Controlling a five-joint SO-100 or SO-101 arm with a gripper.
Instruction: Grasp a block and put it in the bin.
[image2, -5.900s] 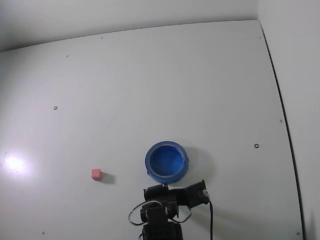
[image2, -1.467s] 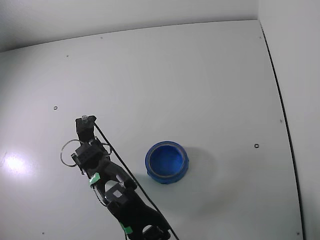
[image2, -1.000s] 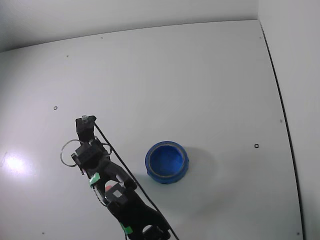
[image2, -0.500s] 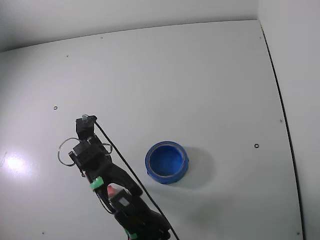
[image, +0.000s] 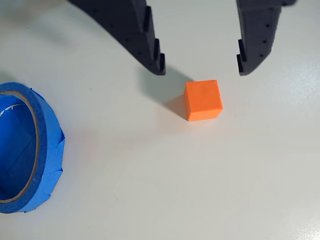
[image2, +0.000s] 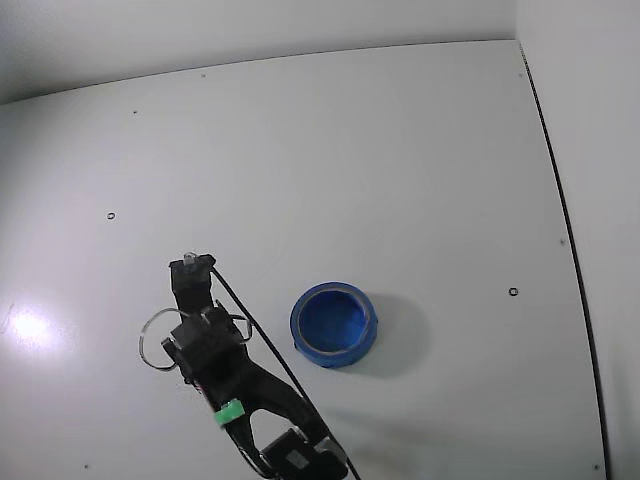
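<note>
Block (image: 203, 100) sits free below the spread-apart gripper (image: 201, 64) in the wrist view; bin (image: 27, 147) at left. Fixed view hides the block under the arm (image2: 235, 385).

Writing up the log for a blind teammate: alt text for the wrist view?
A small orange cube sits on a white table, just below the open black jaws and untouched. A blue bin with a thick rim is cut off at the left edge.

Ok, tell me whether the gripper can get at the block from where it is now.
Probably yes. In the wrist view the gripper is open, the block lies on bare table just beyond its fingertips, roughly centred between them, and the bin sits well off to the side.
</note>
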